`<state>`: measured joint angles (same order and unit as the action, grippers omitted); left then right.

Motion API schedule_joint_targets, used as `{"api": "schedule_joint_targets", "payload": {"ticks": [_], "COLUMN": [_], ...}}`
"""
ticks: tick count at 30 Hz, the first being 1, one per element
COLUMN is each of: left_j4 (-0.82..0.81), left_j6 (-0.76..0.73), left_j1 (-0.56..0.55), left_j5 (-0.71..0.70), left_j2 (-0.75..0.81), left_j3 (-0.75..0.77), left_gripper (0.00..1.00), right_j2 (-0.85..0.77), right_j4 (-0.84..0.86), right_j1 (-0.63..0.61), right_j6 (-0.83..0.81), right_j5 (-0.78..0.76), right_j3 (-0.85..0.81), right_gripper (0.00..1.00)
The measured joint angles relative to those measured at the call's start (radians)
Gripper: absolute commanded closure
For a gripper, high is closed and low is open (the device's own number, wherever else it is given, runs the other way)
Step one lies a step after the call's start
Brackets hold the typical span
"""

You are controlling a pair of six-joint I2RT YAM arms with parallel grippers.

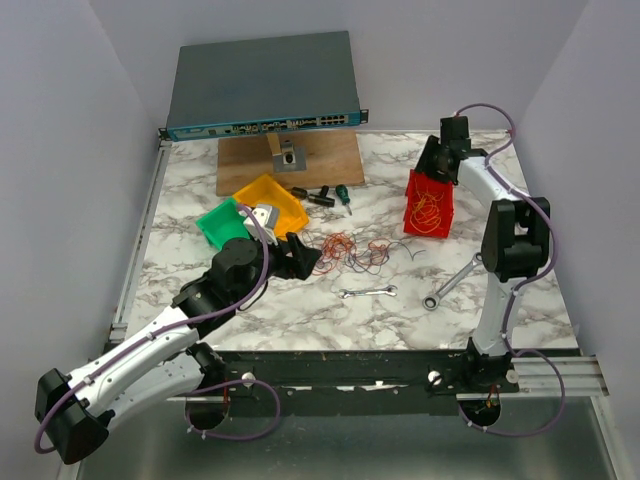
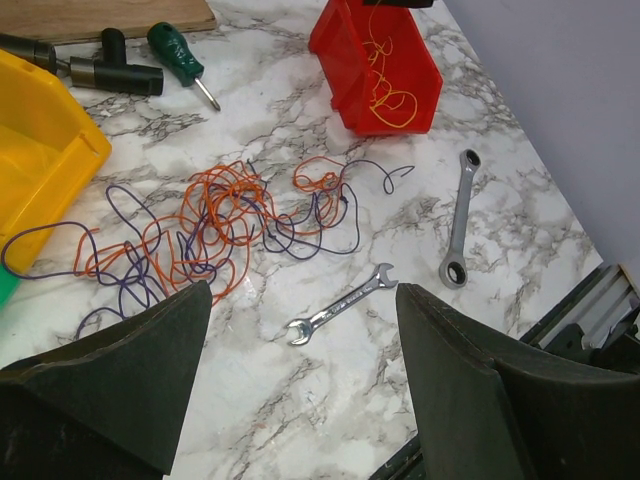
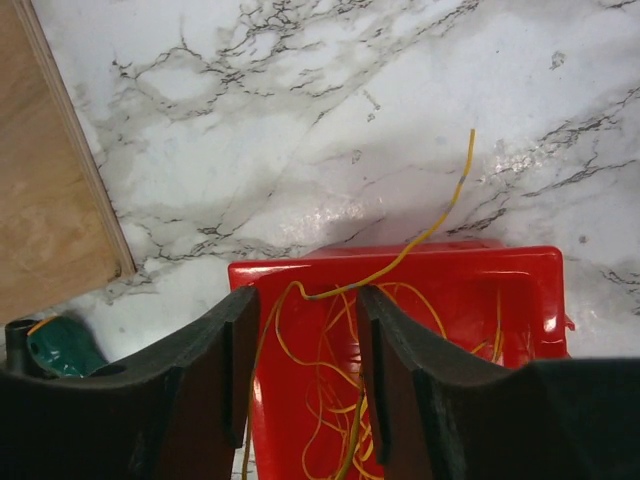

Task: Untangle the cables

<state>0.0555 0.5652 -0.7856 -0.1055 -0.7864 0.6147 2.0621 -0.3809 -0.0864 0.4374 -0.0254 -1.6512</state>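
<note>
Left side: your left fingers (image 1: 303, 256) hang spread wide over the desk (image 1: 300, 315), with nothing between them. Just ahead of them lie the loose cables (image 2: 220, 215), a flat tangle of orange and purple strands on the marble. One purple loop trails out to the left beside the yellow bin (image 2: 40, 130).

Right side: your right fingers (image 1: 438, 165) sit over the far end of the red bin (image 3: 520, 300), which stands on the desk. They are parted, with a clear gap between the pads. More cables, yellow ones (image 3: 330, 400), are heaped inside that bin. One yellow strand (image 3: 440, 220) rises over the bin's rim into the air and runs back down through the gap. The gap is far wider than the strand, so nothing is pinched. You cannot tell from the wrist view whether the strand brushes a pad.

Other items on the desk:
- An open-ended wrench (image 2: 340, 305) lies just in front of the tangle.
- A ratchet wrench (image 2: 458, 225) lies to its right.
- A green-handled screwdriver (image 2: 178, 55) lies near the wooden board (image 1: 290, 160).
- A green bin (image 1: 222, 222) touches the yellow one.
</note>
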Motion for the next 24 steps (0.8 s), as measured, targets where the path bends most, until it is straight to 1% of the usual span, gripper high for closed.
{"api": "schedule_joint_targets", "payload": {"ticks": [2,4,8,10,14,16,24], "left_j4": [0.000,0.000,0.000,0.000,0.000,0.001,0.001], "left_j6": [0.000,0.000,0.000,0.000,0.000,0.000,0.000], "left_j1": [0.000,0.000,0.000,0.000,0.000,0.000,0.000], "left_j5": [0.000,0.000,0.000,0.000,0.000,0.000,0.000], "left_j2": [-0.001,-0.002,-0.005,-0.007,-0.007,-0.007,-0.007], "left_j3": [0.000,0.000,0.000,0.000,0.000,0.000,0.000], "left_gripper": [0.23,0.23,0.23,0.23,0.23,0.23,0.23], "right_j2": [-0.002,-0.002,-0.014,-0.022,-0.047,-0.069,-0.225], "right_j4": [-0.002,-0.002,-0.002,-0.002,-0.001,0.002,0.061], "right_j1": [-0.001,-0.001,-0.001,-0.001,-0.001,-0.001,-0.017], "right_j6": [0.003,0.006,0.007,0.008,0.009,0.009,0.010], "right_j5": [0.000,-0.001,-0.003,-0.004,-0.005,-0.005,0.014], "right_j3": [0.000,0.002,0.021,0.029,0.048,0.067,0.254], "right_gripper": [0.57,0.70,0.94,0.96,0.97,0.99,0.99]}}
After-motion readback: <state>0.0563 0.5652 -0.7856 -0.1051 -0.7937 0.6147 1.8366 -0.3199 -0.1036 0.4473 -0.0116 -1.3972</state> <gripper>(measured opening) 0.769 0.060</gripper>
